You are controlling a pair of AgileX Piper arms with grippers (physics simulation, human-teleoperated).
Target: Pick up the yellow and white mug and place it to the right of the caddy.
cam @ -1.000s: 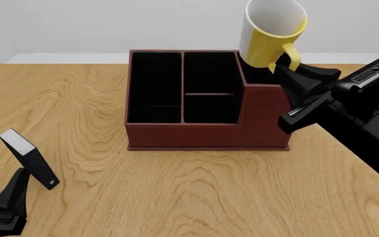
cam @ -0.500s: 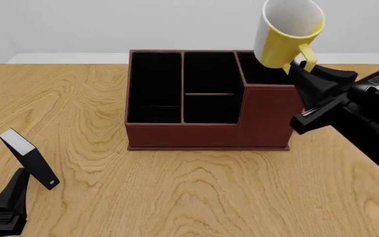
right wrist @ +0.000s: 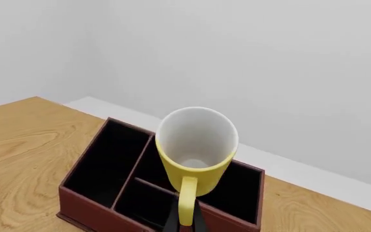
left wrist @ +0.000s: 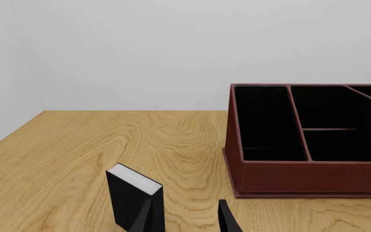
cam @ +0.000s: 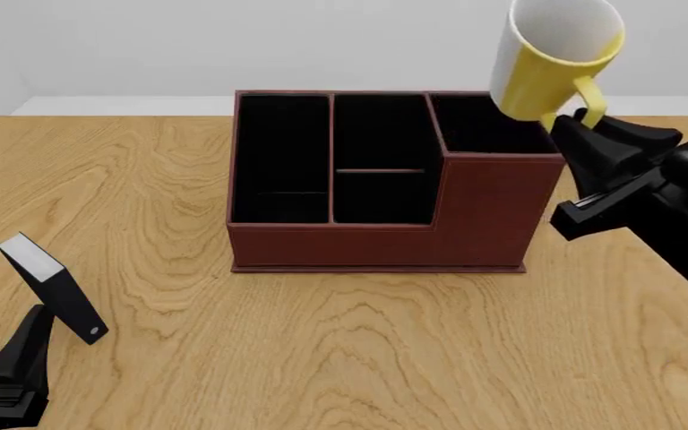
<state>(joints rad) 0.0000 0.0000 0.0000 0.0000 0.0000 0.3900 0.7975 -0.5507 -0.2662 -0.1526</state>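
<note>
The yellow and white mug (cam: 545, 73) hangs tilted in the air above the right end of the caddy (cam: 368, 244), its white mouth facing up and back. My right gripper (cam: 579, 120) is shut on its yellow loop handle. In the right wrist view the mug (right wrist: 195, 145) sits straight ahead with the handle pinched between the fingertips (right wrist: 173, 218), and the caddy (right wrist: 102, 181) lies below and behind it. The caddy (left wrist: 301, 171) also shows in the left wrist view. My left gripper (cam: 21, 354) rests open near the table's front left corner, holding nothing.
A small black-and-white book-like block (cam: 53, 288) stands tilted just beyond my left gripper; it shows as the block (left wrist: 133, 193) beside one finger (left wrist: 227, 221) in the left wrist view. The wooden table (cam: 356, 349) stretches in front of and to the right of the caddy.
My right gripper has carried the mug rightward and slightly up, from over the caddy's tall corner section to past its right edge. The left arm has not moved.
</note>
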